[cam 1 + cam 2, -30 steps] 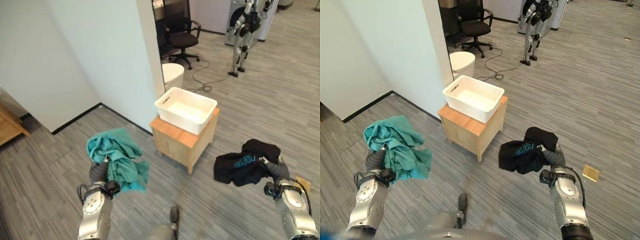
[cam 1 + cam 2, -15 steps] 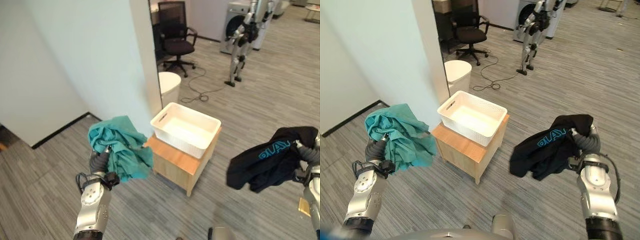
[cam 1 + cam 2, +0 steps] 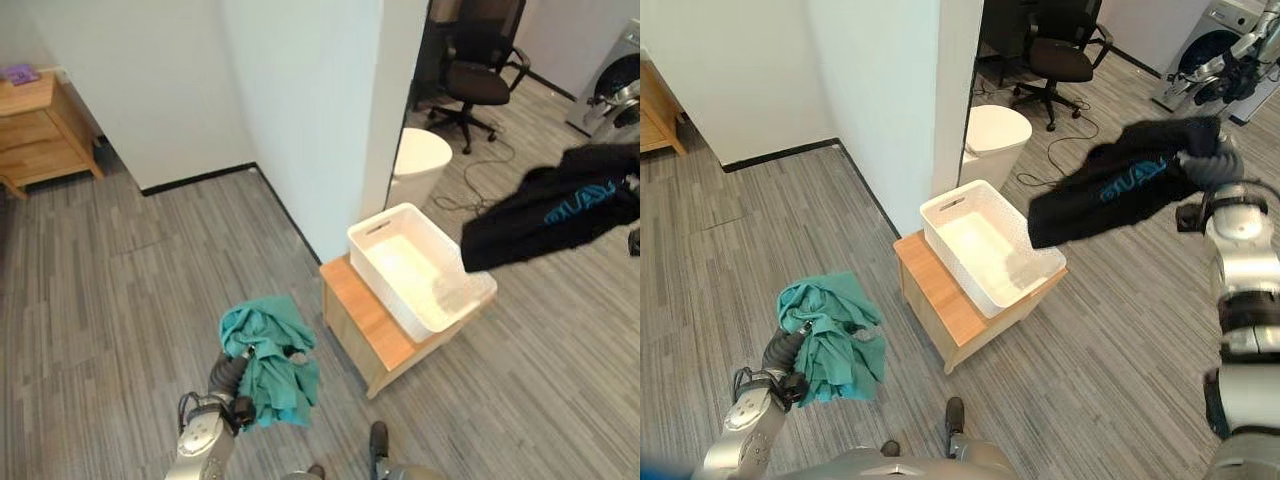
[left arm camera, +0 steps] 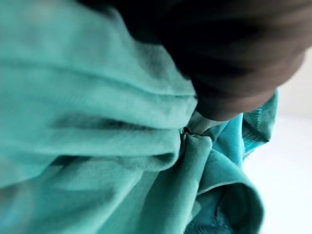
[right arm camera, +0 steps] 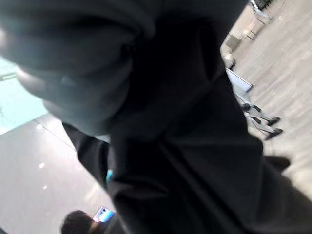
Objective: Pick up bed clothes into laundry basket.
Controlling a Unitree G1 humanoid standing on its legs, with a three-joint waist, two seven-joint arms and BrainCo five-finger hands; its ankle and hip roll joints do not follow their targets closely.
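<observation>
In the left eye view, a white basket sits empty on a small wooden surface beside a white wall. The left hand, low and left of the surface, is wrapped in a bunched teal cloth that hangs over the floor; its fingers are buried in the folds. A black shirt hangs in the air just right of the basket, its lower corner over the basket's right rim.

In the right eye view, the right arm is raised high at the right, and the right hand grips the black shirt's upper end, the cloth trailing down-left toward the basket. A chair and a white bin stand behind the wall.

In the left wrist view, teal folds press against the dark hand cover.

In the right wrist view, black cloth covers the hand, so its fingers cannot be told.
</observation>
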